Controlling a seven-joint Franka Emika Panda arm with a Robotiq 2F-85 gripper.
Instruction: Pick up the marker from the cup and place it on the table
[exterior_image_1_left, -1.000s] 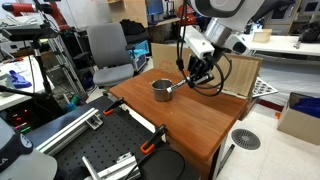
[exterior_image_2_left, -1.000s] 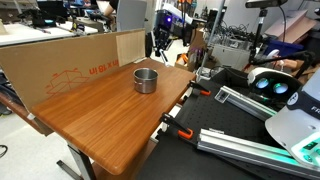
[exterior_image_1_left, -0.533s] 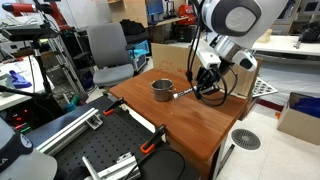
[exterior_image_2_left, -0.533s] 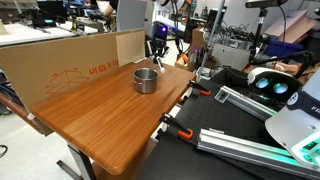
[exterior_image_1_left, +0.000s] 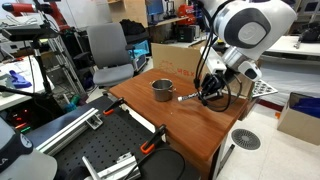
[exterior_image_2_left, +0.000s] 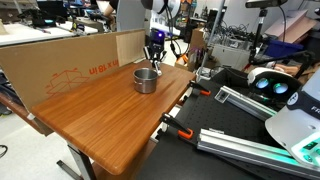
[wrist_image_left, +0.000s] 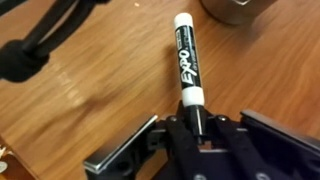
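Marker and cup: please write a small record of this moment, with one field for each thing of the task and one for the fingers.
marker: out of the cup, held by one end, low over the table; contact with the wood unclear
cup: upright on the table, near the marker's free end
table: reddish-brown wood
fingers: shut on the marker

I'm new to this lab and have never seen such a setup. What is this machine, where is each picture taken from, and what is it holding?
It is a single robot arm with a two-fingered hand. Two pictures come from cameras standing in the room; the close-up comes from a camera on the wrist. On the wooden table stands a metal cup. The hand pinches one end of a black marker, low over the table beside the cup.
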